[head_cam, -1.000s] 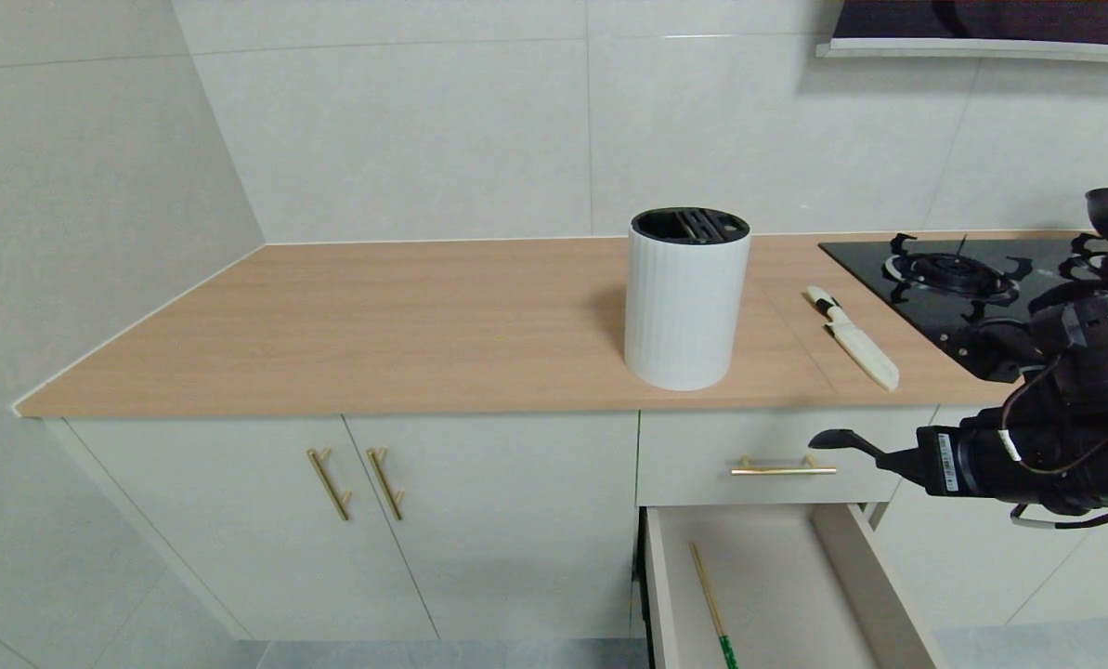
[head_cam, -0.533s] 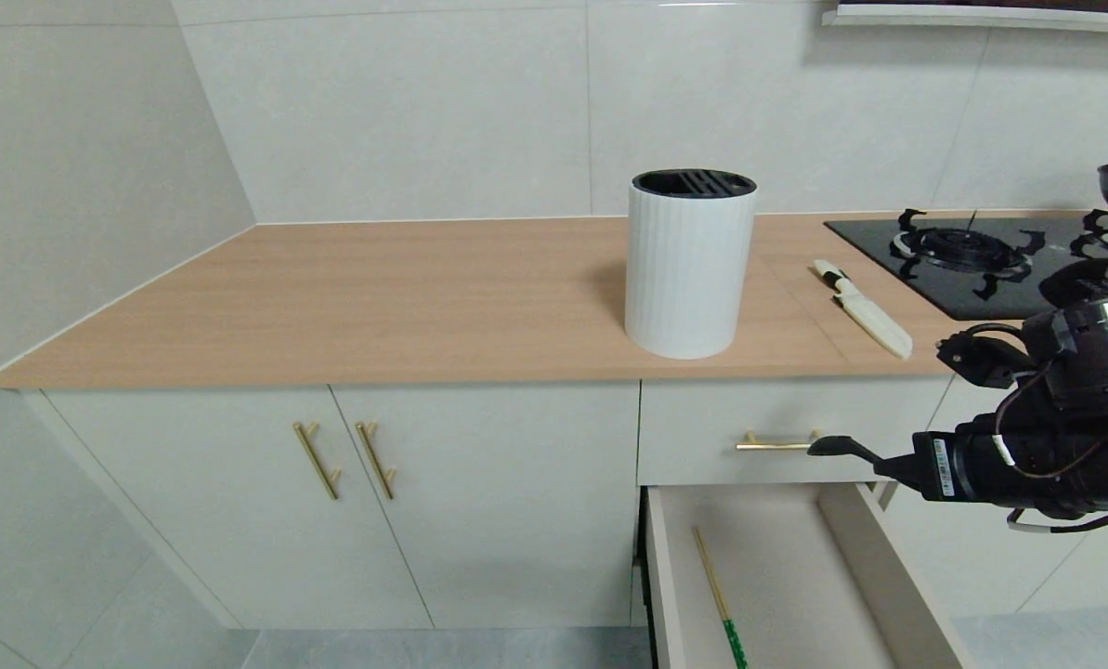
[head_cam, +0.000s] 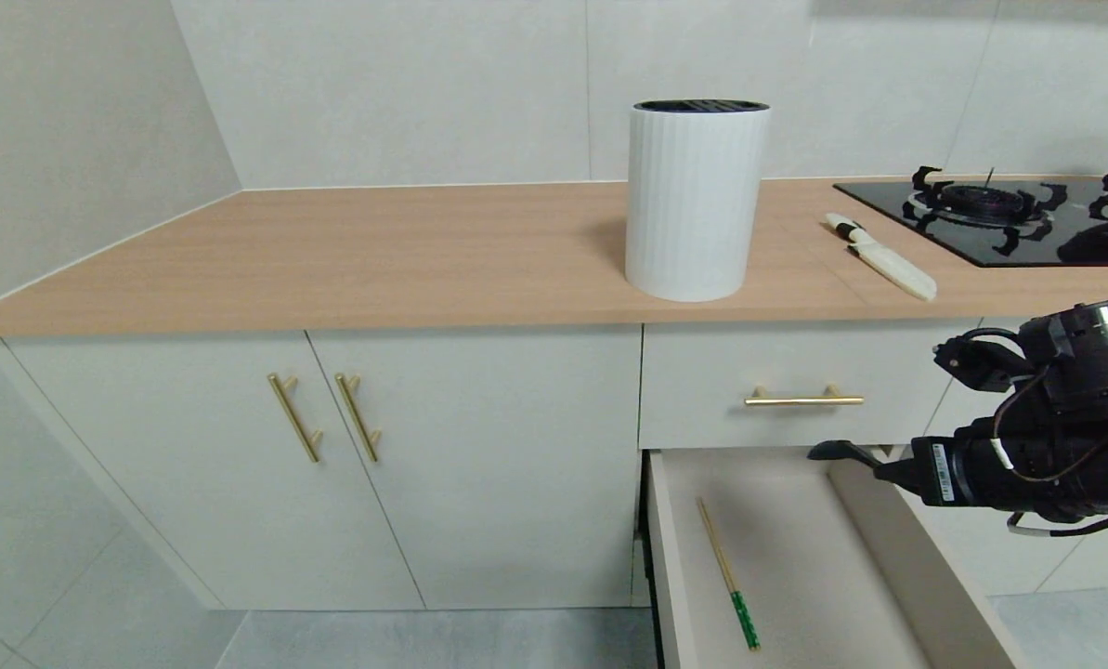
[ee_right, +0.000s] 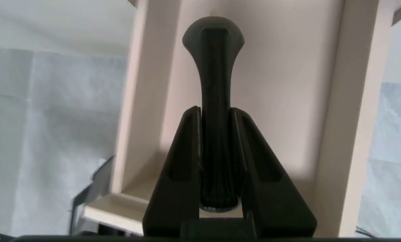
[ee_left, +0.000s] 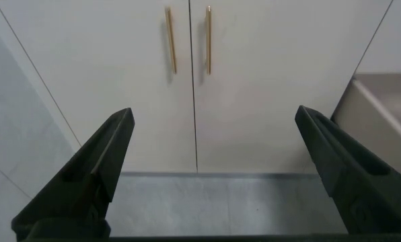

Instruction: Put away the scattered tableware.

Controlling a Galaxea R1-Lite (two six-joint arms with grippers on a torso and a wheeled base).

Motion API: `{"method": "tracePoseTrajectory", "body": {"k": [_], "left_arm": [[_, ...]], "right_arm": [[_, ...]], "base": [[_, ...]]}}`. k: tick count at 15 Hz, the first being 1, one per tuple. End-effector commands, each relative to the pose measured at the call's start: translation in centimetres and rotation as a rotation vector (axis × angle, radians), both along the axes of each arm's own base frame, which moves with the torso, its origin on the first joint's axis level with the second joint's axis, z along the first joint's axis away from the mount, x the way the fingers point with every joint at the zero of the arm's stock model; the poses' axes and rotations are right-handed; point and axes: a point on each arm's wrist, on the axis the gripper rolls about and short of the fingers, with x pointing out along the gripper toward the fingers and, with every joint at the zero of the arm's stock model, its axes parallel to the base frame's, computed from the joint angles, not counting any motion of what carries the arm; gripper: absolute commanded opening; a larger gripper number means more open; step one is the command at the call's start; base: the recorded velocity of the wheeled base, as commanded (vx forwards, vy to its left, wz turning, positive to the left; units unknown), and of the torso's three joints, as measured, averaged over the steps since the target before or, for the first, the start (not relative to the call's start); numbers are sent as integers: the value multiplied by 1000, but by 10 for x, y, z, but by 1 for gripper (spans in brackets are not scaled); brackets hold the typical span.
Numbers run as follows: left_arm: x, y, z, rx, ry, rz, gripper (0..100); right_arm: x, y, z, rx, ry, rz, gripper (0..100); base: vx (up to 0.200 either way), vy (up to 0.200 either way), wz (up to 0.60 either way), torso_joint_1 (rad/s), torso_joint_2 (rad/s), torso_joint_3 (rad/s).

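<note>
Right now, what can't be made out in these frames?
Right wrist view: black utensil gripped part hidden behind right gripper's jaws.
Head view: drawer front cut off by bottom edge.
Head view: white holder slots edge-on, contents unseen.
Head view: chopsticks too thin, one or a pair.

The wooden countertop (head_cam: 377, 260) before me spans the middle of the frame. On it a white ribbed holder (head_cam: 695, 204) stands right of centre, with a pale knife (head_cam: 880, 256) lying beside it and a black hob (head_cam: 990, 218) at far right. At lower right, the open drawer (head_cam: 795, 557) carries green-tipped chopsticks (head_cam: 726, 571).
</note>
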Motion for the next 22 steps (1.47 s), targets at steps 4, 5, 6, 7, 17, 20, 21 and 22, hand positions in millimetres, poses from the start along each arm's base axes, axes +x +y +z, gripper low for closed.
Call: {"method": "tracePoseTrajectory", "body": {"k": [4, 5, 6, 7, 17, 20, 21, 22], "left_arm": [[0, 0, 0, 0, 2, 1, 100], [0, 0, 0, 0, 0, 1, 100], [0, 0, 0, 0, 0, 1, 100], [0, 0, 0, 0, 0, 1, 100], [0, 0, 0, 0, 2, 1, 100], [0, 0, 0, 0, 0, 1, 100], [0, 0, 0, 0, 0, 1, 100], [0, 0, 0, 0, 2, 1, 100]], "right_arm": [[0, 0, -4, -5, 14, 3, 0], [1, 1, -5, -9, 16, 7, 0], [1, 0, -5, -9, 17, 8, 0], [1, 0, -5, -12, 18, 8, 0], [29, 16, -56, -108, 122, -22, 0], [55, 31, -109, -130, 174, -52, 0], [61, 32, -125, -148, 176, -76, 0], [66, 33, -140, -161, 175, -87, 0]], "base": [[0, 0, 0, -139, 459, 315], [0, 0, 0, -124, 452, 320], [0, 0, 0, -110, 452, 339], [0, 0, 0, -56, 403, 290], [0, 0, 0, -9, 46, 33], [0, 0, 0, 0, 0, 0], [0, 0, 0, 0, 0, 0], [0, 0, 0, 0, 0, 0]]}}
